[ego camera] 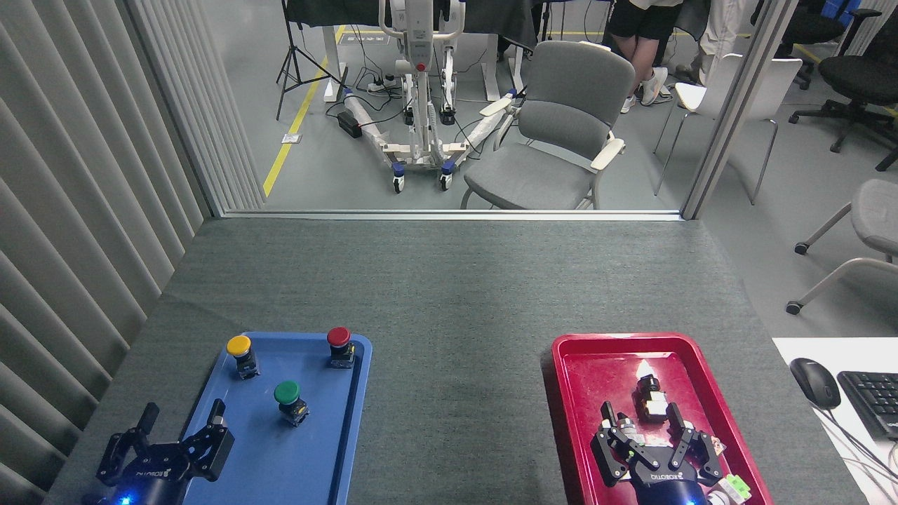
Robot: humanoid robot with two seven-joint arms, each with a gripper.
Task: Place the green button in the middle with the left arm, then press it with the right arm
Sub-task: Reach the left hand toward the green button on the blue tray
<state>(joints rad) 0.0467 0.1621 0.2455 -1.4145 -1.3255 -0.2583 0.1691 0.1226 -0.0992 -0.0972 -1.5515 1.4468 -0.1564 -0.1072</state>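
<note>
My left gripper (184, 425), fingers spread, hovers by the blue tray's left edge; my right gripper (644, 424) also gapes.

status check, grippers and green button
Left gripper open, empty, near blue tray. Right gripper open over red tray. Green button in blue tray, untouched.

Black multi-finger left gripper (179, 431) w/ blue light: low, fingers spread, holding nothing. Matching black right gripper (642, 431): fingers splayed, pointing fwd.
</note>
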